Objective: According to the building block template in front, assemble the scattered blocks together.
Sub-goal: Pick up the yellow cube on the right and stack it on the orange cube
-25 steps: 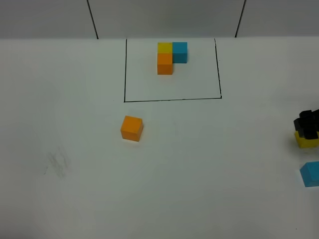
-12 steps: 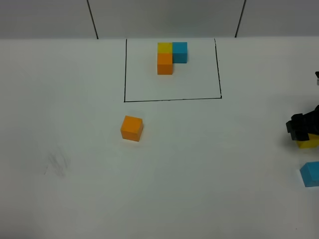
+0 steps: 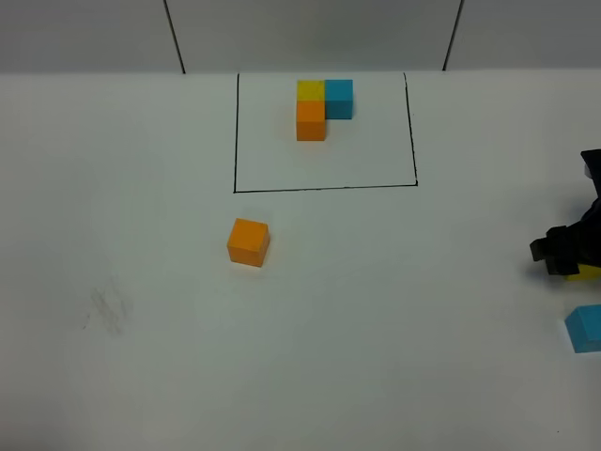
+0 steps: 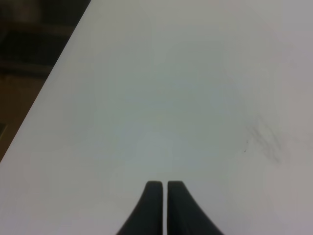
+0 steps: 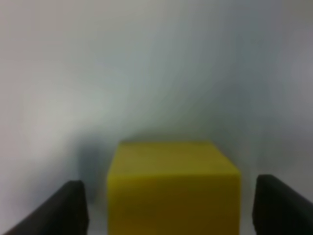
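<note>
**Fingers of right gripper flank yellow cube, not clamped on it**

Seen from the right wrist, the yellow cube sits on the white table between the two dark fingers. A strip of bare table shows on each side of it, so the pincer is released and grasps nothing. In the high view this gripper works at the far right edge of the table, and only a sliver of yellow shows beneath its black bulk.

The blue cube lies just nearer the camera than the yellow one, apart from it and partly cut off by the frame's right edge. The orange cube rests well apart from both, left of centre and slightly turned, a little in front of the lower left corner of the black rectangle.

Inside that rectangle, towards its back, stands the building block template: yellow and blue side by side, orange set against the yellow on the near side, all three touching.

The left gripper is clenched, finger against finger with nothing between, over bare table near a faint grey smudge. It does not show in the high view.
</note>
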`<state>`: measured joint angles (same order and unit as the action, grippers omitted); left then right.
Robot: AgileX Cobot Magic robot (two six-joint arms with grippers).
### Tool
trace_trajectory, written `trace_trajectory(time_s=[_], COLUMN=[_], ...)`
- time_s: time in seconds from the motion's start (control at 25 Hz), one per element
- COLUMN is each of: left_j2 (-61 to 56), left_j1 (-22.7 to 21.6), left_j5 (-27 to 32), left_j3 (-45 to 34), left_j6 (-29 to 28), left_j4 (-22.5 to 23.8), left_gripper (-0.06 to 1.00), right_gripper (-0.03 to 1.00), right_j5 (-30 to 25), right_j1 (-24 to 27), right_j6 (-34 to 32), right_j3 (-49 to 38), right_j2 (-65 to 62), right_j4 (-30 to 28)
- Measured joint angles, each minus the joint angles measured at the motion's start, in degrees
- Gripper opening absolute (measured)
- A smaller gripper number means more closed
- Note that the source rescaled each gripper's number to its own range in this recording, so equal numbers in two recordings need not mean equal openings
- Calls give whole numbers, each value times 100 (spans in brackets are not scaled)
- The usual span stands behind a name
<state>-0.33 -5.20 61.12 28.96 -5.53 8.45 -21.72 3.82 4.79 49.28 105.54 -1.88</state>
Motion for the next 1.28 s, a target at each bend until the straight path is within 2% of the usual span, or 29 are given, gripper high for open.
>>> trace_trajectory(time_s=[0.16,0.4,0.68,0.92,1.28], left_j2=[0,0,0,0,0], left_j1=[0,0,0,0,0], left_j5=[0,0,0,0,0], left_j3=[0,0,0,0,0], left_j6=[0,0,0,0,0], left_j4=[0,0,0,0,0], left_gripper=[0,0,0,0,0], right_gripper=[47,47,47,47,47], right_j5=[61,154,180,-399,-1418], right_j1=[0,0,-59,-239,-1040], right_j6=[24,129,133,55,-435], right_j3=[0,0,5,351,1027], right_j2=[13,13,-59,-720,-1831], right_j4=[0,17,368,553,605])
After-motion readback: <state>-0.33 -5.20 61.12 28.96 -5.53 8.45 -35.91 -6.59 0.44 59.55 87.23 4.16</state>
